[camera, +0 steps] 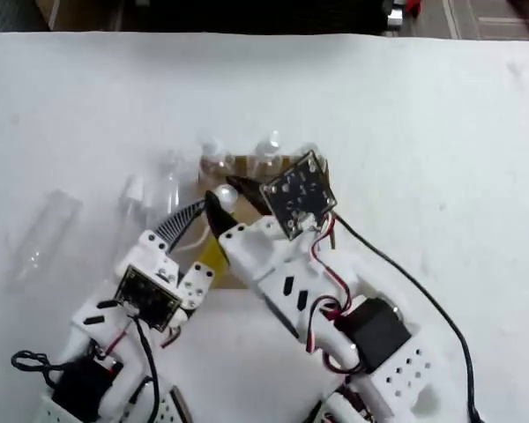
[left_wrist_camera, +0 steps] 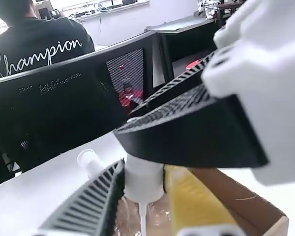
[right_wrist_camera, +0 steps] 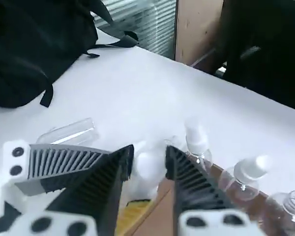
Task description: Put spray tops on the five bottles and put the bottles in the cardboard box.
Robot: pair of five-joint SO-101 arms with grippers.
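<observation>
**Mid-capping: both claws on one bottle, over the box**

Looks like we're at the capping step. In the centre of the high view, the left claw [left_wrist_camera: 143, 172] is closed on a clear plastic bottle [left_wrist_camera: 152, 216] up at the neck, with a ribbed black finger on one side and a smooth yellow one on the other. The right claw [right_wrist_camera: 150, 152] sits above it, black ribbed fingers narrowed to the width of the white spray top [right_wrist_camera: 147, 169]. It looks pinched, though I can't swear both fingers touch.

All this is over the left part of the cardboard box [left_wrist_camera: 241, 199], whose plain brown wall is at lower right in the left wrist view. A few capped bottles [right_wrist_camera: 246, 172] stand in it, rounded white heads on see-through bodies. One uncapped-looking spare bottle [camera: 48, 227] lies on the white table [camera: 423, 106] at far left.

Next, I'd guess: seat the top straight, then lower the slick bottle into the box.
</observation>
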